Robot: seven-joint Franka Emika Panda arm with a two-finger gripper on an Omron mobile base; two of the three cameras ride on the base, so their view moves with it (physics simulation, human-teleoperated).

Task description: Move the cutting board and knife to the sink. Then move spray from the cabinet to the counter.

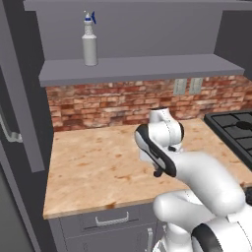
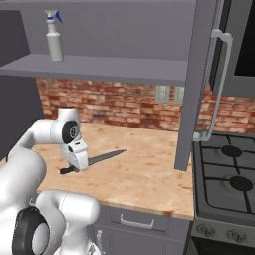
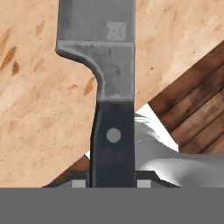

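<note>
1. Overhead, the cabinet [image 2: 199, 89] stands with its door swung open, so the shelf inside is reachable; that suits the later step of the task.
2. Below it, the counter [image 1: 93, 167] runs along the brick wall, with the black stove [image 2: 231, 182] at its right end. A dark wood surface shows past the counter's edge in the hand view; I cannot tell what it is.
3. Next, the white arm bends low over the counter, wrist turned down so the gripper [image 3: 113, 181] can carry the blade level.
4. Up on the shelf, the spray [image 1: 89, 42] stands upright, well apart from the arm and untouched.
5. Lastly, the knife [image 2: 102, 158] is clamped by its black handle between the narrowed jaws, blade pointing away from the hand above the counter. Judging by this, it is on its way to the sink.
</note>
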